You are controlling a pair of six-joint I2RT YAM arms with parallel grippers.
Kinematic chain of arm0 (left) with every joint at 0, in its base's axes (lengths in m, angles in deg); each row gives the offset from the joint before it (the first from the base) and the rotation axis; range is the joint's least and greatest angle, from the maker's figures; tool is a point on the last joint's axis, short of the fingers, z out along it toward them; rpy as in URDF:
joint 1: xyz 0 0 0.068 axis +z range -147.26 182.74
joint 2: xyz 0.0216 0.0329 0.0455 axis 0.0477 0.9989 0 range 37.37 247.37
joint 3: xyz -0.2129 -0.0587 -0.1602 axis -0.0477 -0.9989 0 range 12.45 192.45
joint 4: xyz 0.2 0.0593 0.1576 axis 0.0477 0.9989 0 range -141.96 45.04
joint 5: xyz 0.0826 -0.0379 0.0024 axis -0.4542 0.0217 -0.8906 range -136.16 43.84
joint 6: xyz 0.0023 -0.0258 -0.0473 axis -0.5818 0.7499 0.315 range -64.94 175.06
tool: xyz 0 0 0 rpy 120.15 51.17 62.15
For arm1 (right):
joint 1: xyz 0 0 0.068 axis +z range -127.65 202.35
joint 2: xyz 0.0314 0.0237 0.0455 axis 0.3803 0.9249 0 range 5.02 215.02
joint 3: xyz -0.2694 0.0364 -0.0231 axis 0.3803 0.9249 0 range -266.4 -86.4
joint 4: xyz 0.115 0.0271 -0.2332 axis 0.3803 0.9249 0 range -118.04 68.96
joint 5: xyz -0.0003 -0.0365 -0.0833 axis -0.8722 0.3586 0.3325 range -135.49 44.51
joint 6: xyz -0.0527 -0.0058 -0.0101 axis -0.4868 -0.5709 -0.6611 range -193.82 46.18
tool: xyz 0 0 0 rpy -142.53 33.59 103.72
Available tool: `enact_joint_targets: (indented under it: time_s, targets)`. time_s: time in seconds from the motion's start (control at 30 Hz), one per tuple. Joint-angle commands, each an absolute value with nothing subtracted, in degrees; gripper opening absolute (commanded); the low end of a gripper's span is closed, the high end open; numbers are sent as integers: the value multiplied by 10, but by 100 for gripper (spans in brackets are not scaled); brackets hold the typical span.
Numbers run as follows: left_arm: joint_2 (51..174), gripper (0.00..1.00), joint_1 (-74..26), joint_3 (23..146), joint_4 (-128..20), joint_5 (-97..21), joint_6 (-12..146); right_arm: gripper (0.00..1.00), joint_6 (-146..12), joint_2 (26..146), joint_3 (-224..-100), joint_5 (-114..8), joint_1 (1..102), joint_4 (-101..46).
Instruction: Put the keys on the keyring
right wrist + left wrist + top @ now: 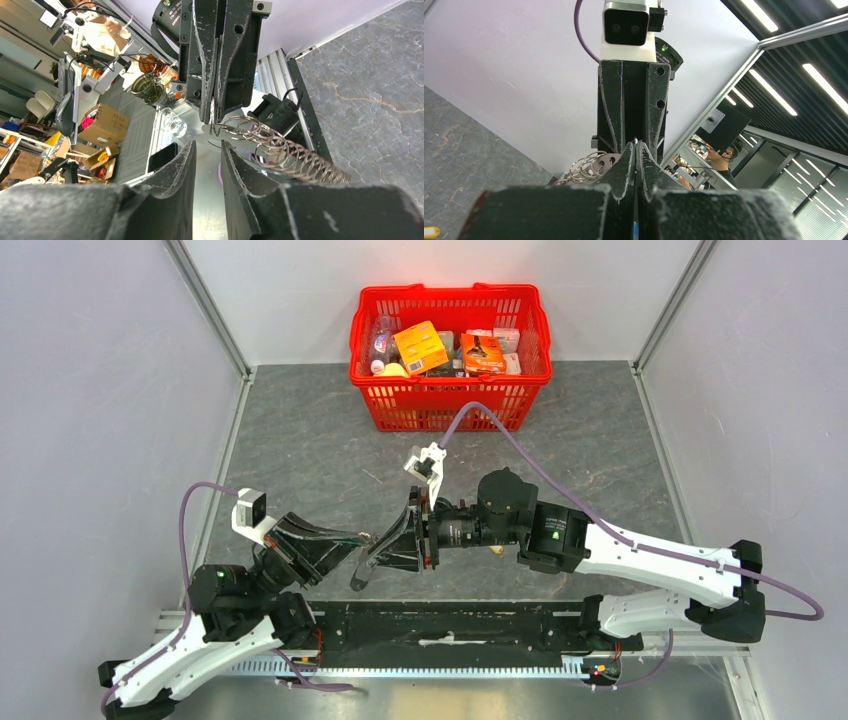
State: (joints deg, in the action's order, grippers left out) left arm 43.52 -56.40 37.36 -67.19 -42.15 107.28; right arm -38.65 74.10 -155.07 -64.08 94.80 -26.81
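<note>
The keyring (pixel 252 131) shows as a bunch of thin metal rings on a flat metal plate with holes (pixel 605 161); a coiled wire spring (pixel 305 162) trails from it. My left gripper (pixel 636 145) is shut, pinching a thin metal edge of the keyring at its tips (pixel 212 114). My right gripper (pixel 207 146) faces it tip to tip, just short of the rings, open with nothing between its fingers. In the top view both grippers (pixel 362 538) (pixel 378 552) meet left of the table's middle, towards its near edge. A small yellow oblong tag (pixel 429 231), one of the keys, lies on the table. No green key is in view.
A red basket (pixel 450 400) full of packets stands at the table's far middle. A small yellowish item (pixel 497 551) lies under the right arm. A black rail (pixel 450 625) runs along the near edge between the arm bases.
</note>
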Motion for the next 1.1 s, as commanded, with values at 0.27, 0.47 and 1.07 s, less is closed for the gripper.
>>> enact_joint_targets:
  time_s: [0.27,0.47,1.07]
  targets:
    - [426,2,-565,373,-713,-433,1086,43,-398,712,-1559,-611,951,-281]
    - [426,2,-566,374,-713,-430,1088,50,-401,684,-1556,-581,951,-265]
    - [432,2,-566,372,-727,-425,1099,51,-387,709,-1569,-586,951,-290]
